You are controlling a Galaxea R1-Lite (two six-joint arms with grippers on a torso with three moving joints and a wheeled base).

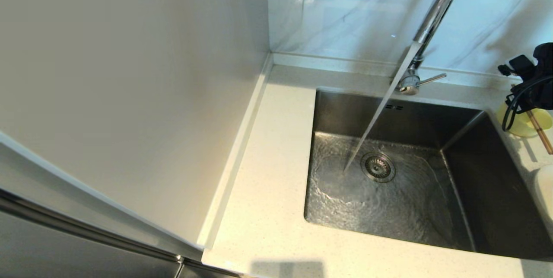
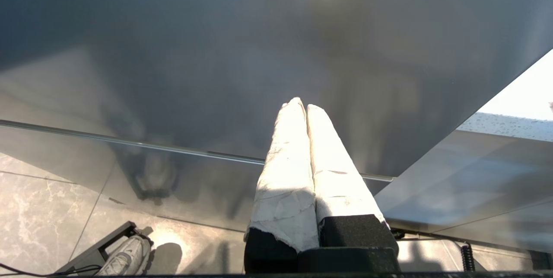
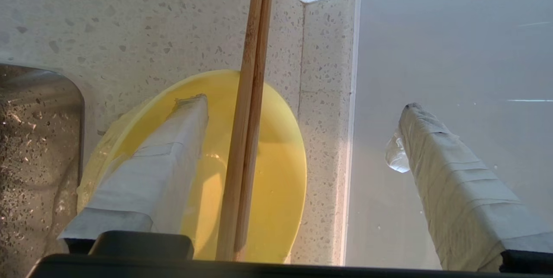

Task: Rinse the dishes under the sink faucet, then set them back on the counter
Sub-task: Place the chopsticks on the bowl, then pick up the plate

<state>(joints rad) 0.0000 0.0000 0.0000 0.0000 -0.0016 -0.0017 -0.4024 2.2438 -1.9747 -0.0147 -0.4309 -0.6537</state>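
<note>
Table (image 1: 268, 209) wraps the sink (image 1: 389, 200), faucet (image 1: 427, 27) running into it; right claw (image 3: 302, 139) hangs spread over the bowl (image 3: 276, 174) and chopsticks (image 3: 248, 118) beside the basin, seemingly poised to grab them; left claw (image 2: 304, 109), pressed together, is parked low

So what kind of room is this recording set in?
Most likely a home kitchen: a square stainless steel sink under a running chrome gooseneck faucet, speckled off-white stone counter, marble-veined wall panel.
</note>
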